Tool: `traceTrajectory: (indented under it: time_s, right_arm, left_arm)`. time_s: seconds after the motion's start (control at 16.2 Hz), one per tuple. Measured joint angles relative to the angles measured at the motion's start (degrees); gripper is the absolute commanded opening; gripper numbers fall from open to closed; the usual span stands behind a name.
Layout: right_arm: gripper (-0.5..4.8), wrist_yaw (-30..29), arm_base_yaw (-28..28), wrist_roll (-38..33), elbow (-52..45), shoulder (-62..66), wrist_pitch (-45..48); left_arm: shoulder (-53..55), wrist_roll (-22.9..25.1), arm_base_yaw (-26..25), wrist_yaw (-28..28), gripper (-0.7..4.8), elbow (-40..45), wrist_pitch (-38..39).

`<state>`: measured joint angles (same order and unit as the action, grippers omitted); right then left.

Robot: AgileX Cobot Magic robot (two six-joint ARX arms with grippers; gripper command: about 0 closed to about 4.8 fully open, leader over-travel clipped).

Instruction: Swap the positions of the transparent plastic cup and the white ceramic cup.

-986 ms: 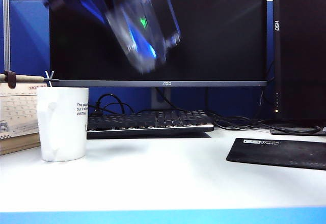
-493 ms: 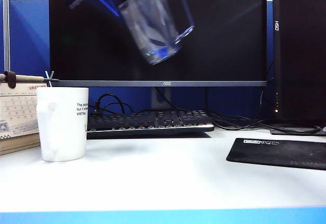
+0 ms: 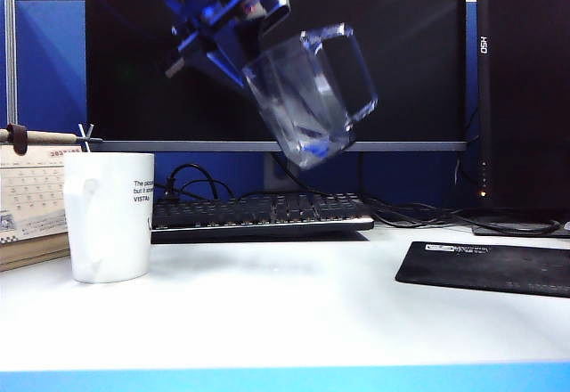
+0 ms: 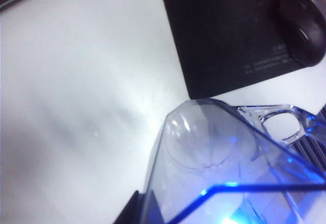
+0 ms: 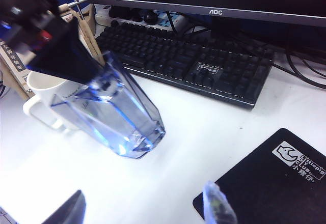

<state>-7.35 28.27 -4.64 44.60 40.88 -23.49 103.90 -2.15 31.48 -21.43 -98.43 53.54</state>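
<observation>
The left claw hangs high, angled downward, clamped on the rim of the transparent plastic cup, which tilts below it. The right claw sits low, its fingers spread apart, holding nothing.

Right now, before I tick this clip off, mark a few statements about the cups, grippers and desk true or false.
1. The left gripper holds the transparent plastic cup tilted in the air. True.
2. The white ceramic cup lies on its side. False: it stands upright on the table, at the left of the exterior view.
3. The transparent plastic cup rests on the mouse pad. False: it hangs above the table in front of the monitor, touching nothing below.
4. The right gripper is open and empty. True.
5. A keyboard sits behind the white ceramic cup, under the monitor. True.
</observation>
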Motion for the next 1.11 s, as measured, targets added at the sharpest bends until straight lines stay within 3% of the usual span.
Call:
traceTrajectory:
  time_s: [0.06,0.18,0.31,0.68,0.86,1.11]
  right_arm:
    - [3.01,0.00,0.00,0.00,0.00,-0.02,0.00]
    - [3.01,-0.07,0.00,0.00,0.00,0.00,-0.04]
    - [3.01,-0.07,0.00,0.02,0.00,0.00,-0.02]
    - [3.01,-0.11,0.00,0.04,-0.02,0.00,-1.40]
    - [3.01,-0.11,0.00,0.20,0.00,0.00,-1.40]
    - [3.01,-0.13,-0.02,0.22,0.00,0.00,-1.31]
  left_arm:
    - [0.55,0.00,-0.04,0.35,-0.06,0.00,-0.22]
    - [1.95,1.33,-0.11,6.10,-0.06,0.00,1.38]
    - [2.95,2.56,-0.15,6.49,-0.06,0.02,3.50]
    - [5.46,3.87,0.31,6.25,-0.06,0.04,3.41]
    - [5.77,4.09,0.46,2.19,-0.06,0.07,0.61]
    - [7.39,4.02,1.75,2.27,-0.06,0.04,-1.68]
